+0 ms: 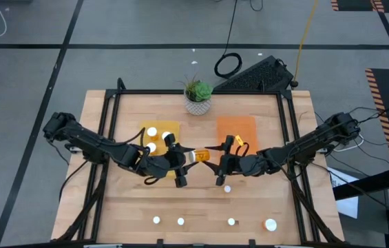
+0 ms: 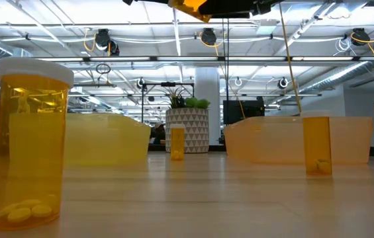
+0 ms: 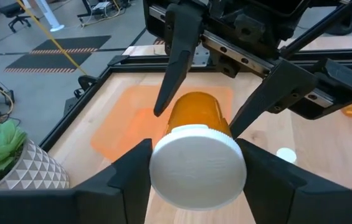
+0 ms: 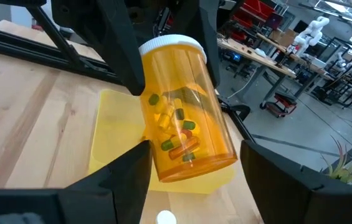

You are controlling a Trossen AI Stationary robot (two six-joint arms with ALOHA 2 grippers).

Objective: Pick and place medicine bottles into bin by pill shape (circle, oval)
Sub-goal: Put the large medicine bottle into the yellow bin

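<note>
One medicine bottle (image 1: 199,156) with a white cap and an orange body hangs level above the table's middle, coloured pills inside. My left gripper (image 1: 187,158) is shut on its cap end. My right gripper (image 1: 213,160) faces it from the right, open, with a finger on either side of the body's base end (image 4: 191,158); I see narrow gaps there. Three bottles (image 1: 151,139) stand in the yellow bin (image 1: 170,127). The orange bin (image 1: 237,131) lies to its right. Several more bottles (image 1: 180,221) stand along the near edge and one (image 1: 227,188) under my right gripper. My left gripper pinches the bottle's white cap (image 3: 197,165) between its two fingers, one on each side of the cap's rim. The fingers come level from the table's left, along the bottle's length. The bottle is lifted clear and lies about level, its base pointing toward my right gripper.
A potted plant (image 1: 197,96) stands at the far edge between the two bins. In the low view a large bottle (image 2: 31,142) stands close at the left and two smaller ones (image 2: 317,145) farther off. A black frame (image 1: 287,131) borders the table.
</note>
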